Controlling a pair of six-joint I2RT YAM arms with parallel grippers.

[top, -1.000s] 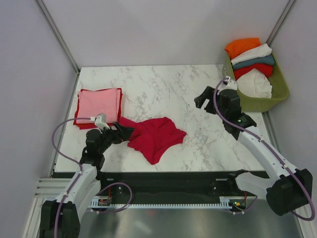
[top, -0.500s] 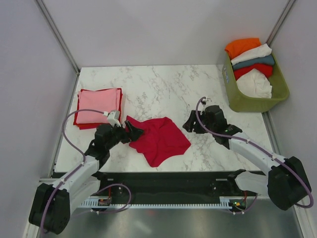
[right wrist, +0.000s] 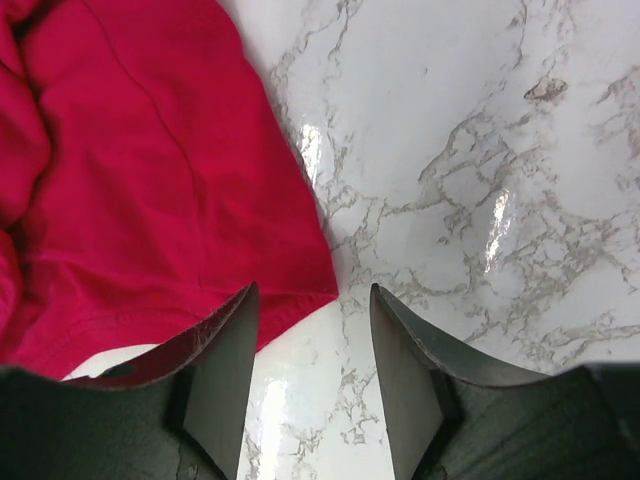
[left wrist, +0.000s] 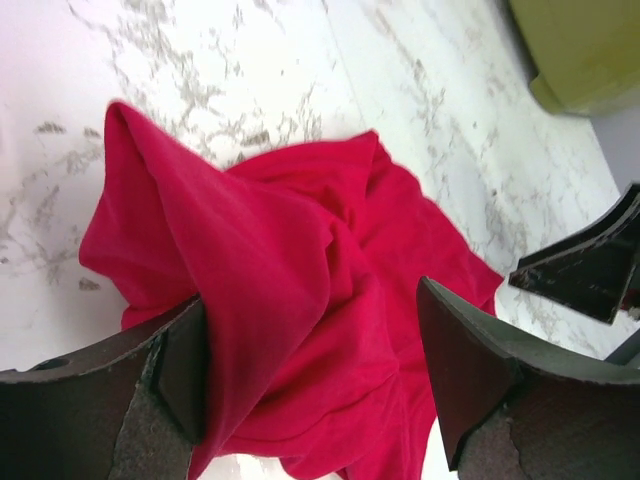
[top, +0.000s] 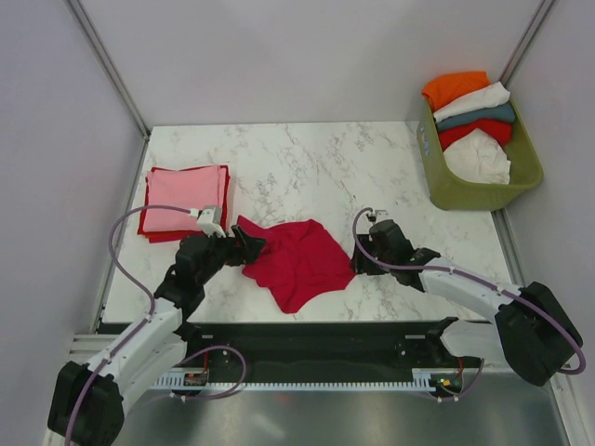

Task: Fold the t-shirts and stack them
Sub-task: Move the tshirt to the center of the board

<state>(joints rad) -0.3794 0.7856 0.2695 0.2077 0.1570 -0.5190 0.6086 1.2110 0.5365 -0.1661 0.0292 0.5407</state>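
A crumpled crimson t-shirt [top: 296, 260] lies on the marble table near the front middle. My left gripper [top: 249, 246] is at its left edge, open. In the left wrist view, bunched red cloth [left wrist: 290, 300] lies between the wide-apart fingers of the left gripper [left wrist: 310, 380], not pinched. My right gripper [top: 356, 263] is low at the shirt's right corner, open. In the right wrist view the hem corner [right wrist: 300, 270] reaches just into the gap of the right gripper [right wrist: 310, 390], with bare marble between the fingertips. A folded pink t-shirt [top: 184, 197] lies on a red one at the left.
An olive-green basket [top: 483, 193] stands at the back right. It holds folded orange [top: 456, 88], white [top: 474, 100], teal [top: 479, 117] and red shirts, and a loose white one [top: 480, 156]. Grey walls close in the table's left, back and right sides.
My right arm swung down from near the basket to the crimson shirt's right corner, and its jaws narrowed. My left gripper pushed a little further onto the shirt's left edge.
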